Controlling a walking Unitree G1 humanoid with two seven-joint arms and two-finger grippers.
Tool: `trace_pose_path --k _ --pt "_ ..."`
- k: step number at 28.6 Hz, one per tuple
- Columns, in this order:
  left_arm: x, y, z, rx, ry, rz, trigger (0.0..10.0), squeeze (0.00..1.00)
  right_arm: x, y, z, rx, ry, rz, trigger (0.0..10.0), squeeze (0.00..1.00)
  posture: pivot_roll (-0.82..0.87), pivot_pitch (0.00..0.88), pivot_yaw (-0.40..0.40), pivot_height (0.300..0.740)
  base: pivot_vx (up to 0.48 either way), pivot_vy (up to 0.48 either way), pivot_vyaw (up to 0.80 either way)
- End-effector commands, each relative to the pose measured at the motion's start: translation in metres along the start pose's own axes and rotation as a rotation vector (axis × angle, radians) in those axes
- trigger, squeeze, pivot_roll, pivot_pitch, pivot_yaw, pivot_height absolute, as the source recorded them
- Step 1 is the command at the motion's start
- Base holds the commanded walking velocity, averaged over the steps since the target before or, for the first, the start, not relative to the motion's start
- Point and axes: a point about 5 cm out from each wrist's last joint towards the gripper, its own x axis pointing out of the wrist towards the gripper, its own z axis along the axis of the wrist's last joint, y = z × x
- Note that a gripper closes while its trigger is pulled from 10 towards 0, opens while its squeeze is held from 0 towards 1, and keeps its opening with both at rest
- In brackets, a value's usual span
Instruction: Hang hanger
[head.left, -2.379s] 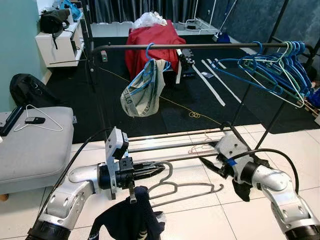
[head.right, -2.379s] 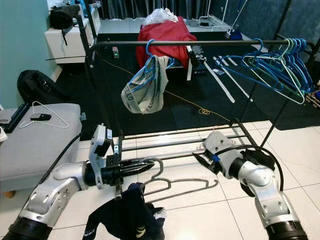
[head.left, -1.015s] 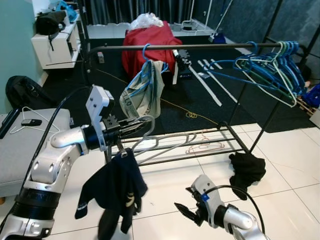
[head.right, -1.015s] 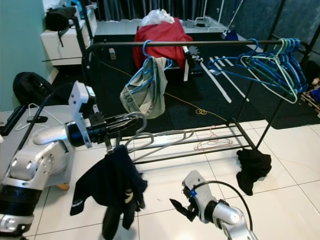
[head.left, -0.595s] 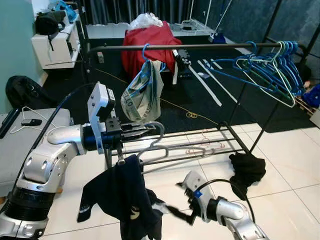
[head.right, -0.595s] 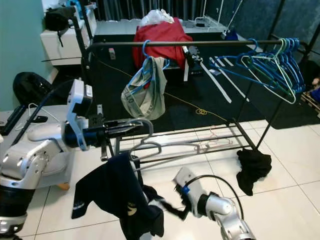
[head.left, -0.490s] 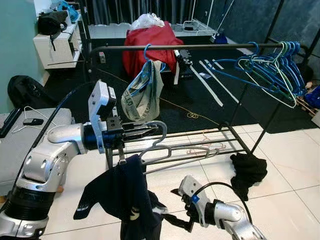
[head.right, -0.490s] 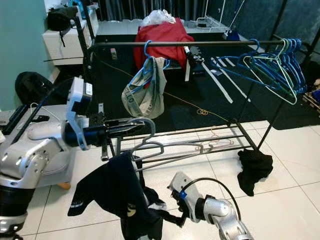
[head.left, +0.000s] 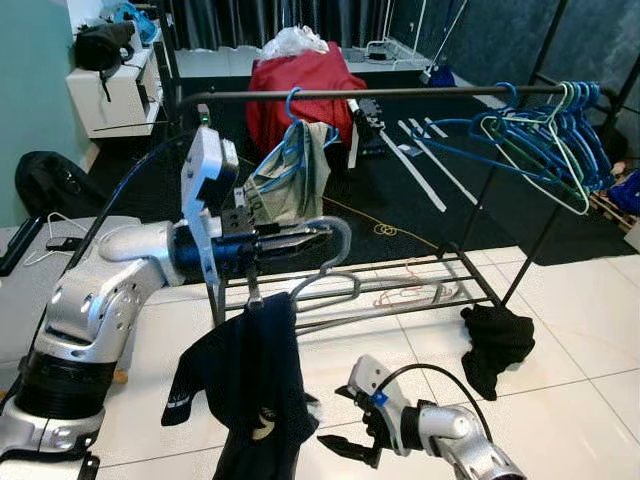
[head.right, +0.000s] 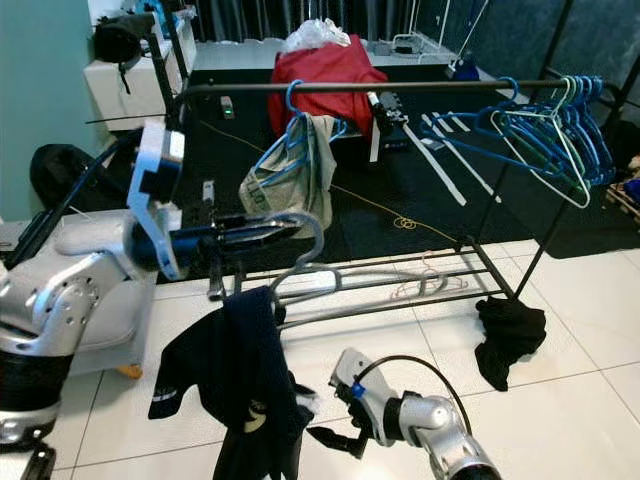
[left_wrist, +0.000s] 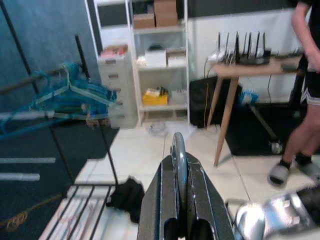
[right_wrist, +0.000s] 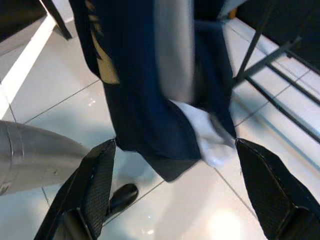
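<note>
The left gripper (head.left: 300, 240) was closed tightly on the hook of the silver hanger (head.left: 335, 262), and a dark garment (head.left: 245, 385) hung from it. The hanger was held in front of the clothes rack, below the top rail (head.left: 400, 93) and to the robot's left of its middle. In the left wrist view the hook (left_wrist: 178, 155) stood upright between the two black fingers (left_wrist: 160, 200), so the grip looked firm.

The right gripper (head.left: 345, 452) was low above the floor tiles, with its fingers (right_wrist: 95, 185) spread wide and holding nothing, and the hem of the garment hung just before it.

The step in hand seemed to be reaching for the garment with the right gripper. To hang the hanger after that, the left arm should probably rise until the hook is above the rail, then move forward and come down so that the open side catches the bar. A free part of the rail lay between the blue hanger with the pale cloth (head.left: 290, 180) and the bunch of blue hangers (head.left: 545, 140); this was likely the best place. The garment was heavy and could swing, so a slow movement would help, and the fingers should open only when the hook sits on the bar.
</note>
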Motion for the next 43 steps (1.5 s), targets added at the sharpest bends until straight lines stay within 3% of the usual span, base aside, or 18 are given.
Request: trace_pose_path --k 1,10,17,24,29,42,43 --pt "0.005 0.001 0.013 0.017 -0.051 -0.008 0.0 0.00 0.004 -0.001 0.000 0.018 -0.013 -0.035 10.0 0.00 -0.06 0.129 -0.014 0.740 0.000 0.000 0.00" --pt "0.018 -0.005 0.023 0.012 -0.094 -0.046 0.0 0.00 0.023 -0.003 0.011 -0.013 -0.017 -0.108 10.0 0.00 -0.03 0.152 -0.023 0.740 0.000 0.000 0.00" --pt "0.010 -0.007 0.018 0.026 -0.029 -0.047 0.0 0.00 0.022 -0.011 0.019 -0.093 -0.038 -0.171 10.0 0.00 0.00 0.183 -0.039 0.740 0.000 0.000 0.00" --pt "0.007 -0.007 0.019 0.006 -0.030 -0.022 0.0 0.00 0.016 -0.007 0.014 -0.113 -0.079 -0.182 10.0 0.00 0.01 0.191 -0.039 0.740 0.000 0.000 0.00" --pt "0.016 -0.013 0.032 -0.021 -0.079 -0.073 0.0 0.00 0.022 -0.002 0.008 -0.083 -0.046 -0.148 10.0 0.00 0.03 0.196 -0.034 0.740 0.000 0.000 0.00" --pt "0.023 -0.021 0.038 -0.020 -0.093 -0.120 0.0 0.00 0.036 0.010 0.008 -0.058 0.004 -0.047 10.0 0.00 0.04 0.191 -0.038 0.740 0.000 0.000 0.00" --pt "0.024 -0.023 0.040 -0.021 -0.098 -0.131 0.0 0.00 0.037 0.010 0.008 -0.066 0.012 -0.036 8.1 0.00 0.05 0.191 -0.038 0.740 0.000 0.000 0.00"
